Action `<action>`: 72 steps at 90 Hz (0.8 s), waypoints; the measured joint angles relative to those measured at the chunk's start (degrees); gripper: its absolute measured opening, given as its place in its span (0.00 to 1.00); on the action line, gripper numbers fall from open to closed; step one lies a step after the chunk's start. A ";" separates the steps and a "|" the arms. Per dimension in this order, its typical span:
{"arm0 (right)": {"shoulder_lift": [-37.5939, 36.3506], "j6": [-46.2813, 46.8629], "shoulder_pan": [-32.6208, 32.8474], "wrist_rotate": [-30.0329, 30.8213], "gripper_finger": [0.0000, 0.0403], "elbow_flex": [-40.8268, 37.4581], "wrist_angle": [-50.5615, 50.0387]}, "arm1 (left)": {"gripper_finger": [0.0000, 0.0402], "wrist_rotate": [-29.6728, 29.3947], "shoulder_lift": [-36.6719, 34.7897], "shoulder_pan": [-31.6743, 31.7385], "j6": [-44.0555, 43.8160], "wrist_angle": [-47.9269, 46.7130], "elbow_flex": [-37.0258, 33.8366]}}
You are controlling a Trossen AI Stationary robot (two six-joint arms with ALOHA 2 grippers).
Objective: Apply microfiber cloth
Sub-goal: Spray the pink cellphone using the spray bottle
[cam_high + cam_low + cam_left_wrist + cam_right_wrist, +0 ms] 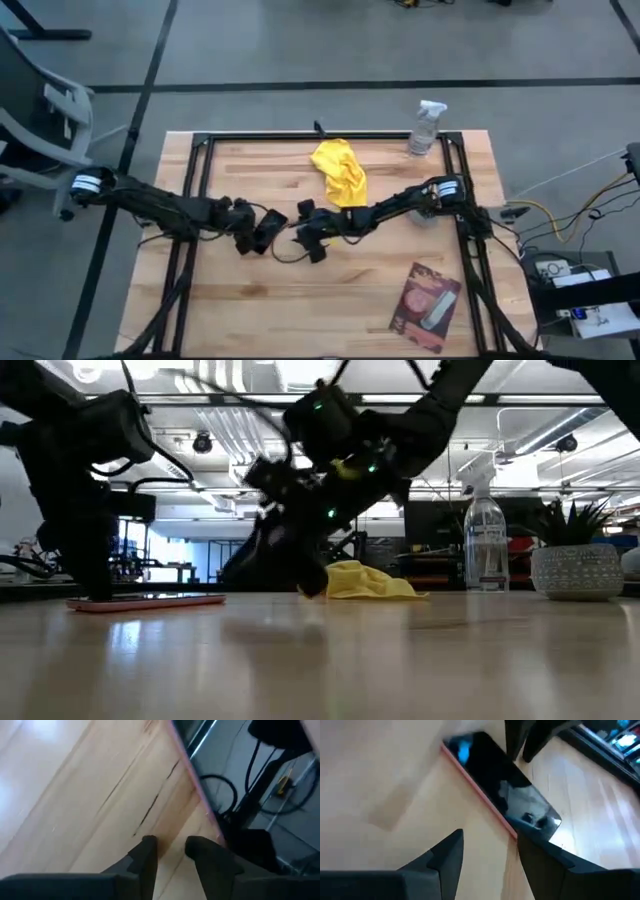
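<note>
High view: microfiber cloth point(339, 171) lies on table point(300, 310); left gripper point(262, 232) and right gripper point(309, 233) near centre, jaws released, grasping nothing.

Low view — right arm blocks the near edge of the microfiber cloth point(368, 582). Right wrist view — pink-and-dark smartphone point(500, 784) blurred, markings unreadable.
</note>
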 joint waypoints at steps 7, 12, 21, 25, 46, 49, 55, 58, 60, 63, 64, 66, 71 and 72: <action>1.68 -3.88 0.35 2.80 0.42 2.44 -1.87 | 0.25 -0.88 0.67 -0.02 0.07 1.70 0.22; 2.67 -7.26 0.56 3.49 0.42 3.95 -2.36 | 0.25 -1.32 1.27 0.00 0.08 2.90 0.53; 4.54 -11.04 0.81 3.68 0.42 6.30 -3.70 | 0.25 -1.80 2.19 0.00 0.68 5.64 0.86; 4.87 -11.95 0.86 3.69 0.43 7.34 -4.68 | 0.25 -1.89 2.97 -0.04 0.81 6.99 0.94; 5.79 -16.13 1.07 3.87 0.41 11.31 -10.24 | 0.22 -0.80 6.30 -0.09 3.38 15.50 1.30; 5.76 -16.66 1.07 3.85 0.40 11.71 -11.26 | 0.22 -0.69 6.76 -0.15 3.99 16.20 1.32; 5.55 -17.09 1.07 3.90 0.40 12.51 -13.75 | 0.21 -0.14 7.18 -0.15 5.07 17.15 1.43; 5.54 -17.28 1.11 3.91 0.39 12.99 -15.16 | 0.20 0.03 7.33 -0.15 5.60 17.17 1.61; 5.53 -17.56 1.22 3.96 0.39 13.34 -16.31 | 0.20 0.23 7.40 -0.13 5.90 17.19 1.78; 5.54 -18.25 1.38 4.28 0.39 13.94 -18.20 | 0.20 0.41 7.37 -0.15 6.23 17.37 2.00; 5.55 -18.46 1.43 4.37 0.39 14.14 -18.82 | 0.20 0.49 7.34 -0.15 6.31 17.44 2.06; 5.61 -18.79 1.58 4.59 0.39 14.68 -20.08 | 0.19 0.66 7.30 -0.15 6.49 17.57 2.13; 5.61 -19.81 1.91 5.21 0.40 15.75 -23.06 | 0.19 1.01 7.11 -0.15 6.96 17.85 2.25; 5.61 -19.87 1.98 5.29 0.40 15.92 -23.59 | 0.19 1.09 7.10 -0.15 7.05 17.91 2.26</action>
